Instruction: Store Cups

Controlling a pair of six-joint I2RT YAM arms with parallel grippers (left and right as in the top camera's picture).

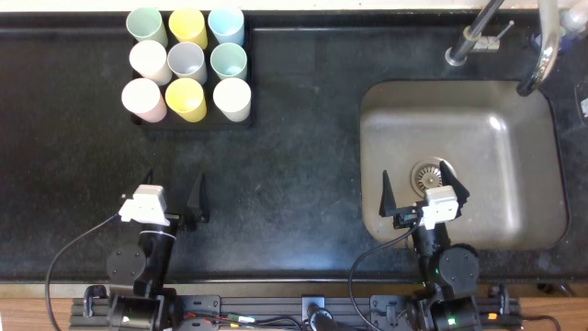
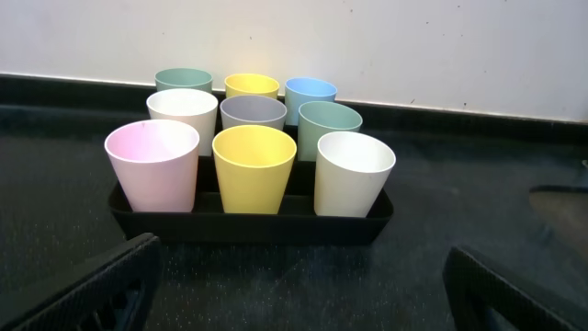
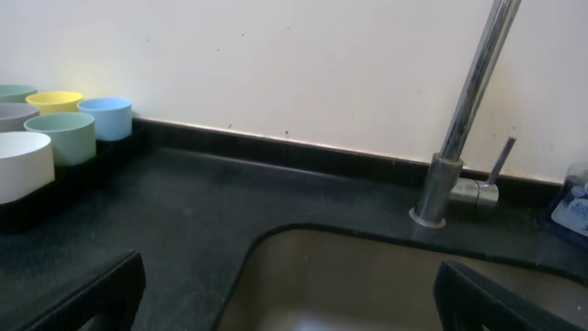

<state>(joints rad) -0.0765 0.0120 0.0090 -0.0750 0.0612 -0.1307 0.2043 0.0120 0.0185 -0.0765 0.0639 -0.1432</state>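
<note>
All 9 cups (image 1: 187,62) stand in the black tray (image 1: 197,125), upper left of the surface (image 1: 294,156). My left jaws and right jaws hang released, empty. I judge storing done; next, stay clear.

I'm standing in a kitchen: a steel sink (image 1: 501,124) is sitting in the right end of the dark desk (image 1: 303,119), a tall tap (image 3: 467,106) is rising behind it, and cups (image 1: 187,64) are crowding a tray (image 2: 248,228) at the far-left corner.
</note>
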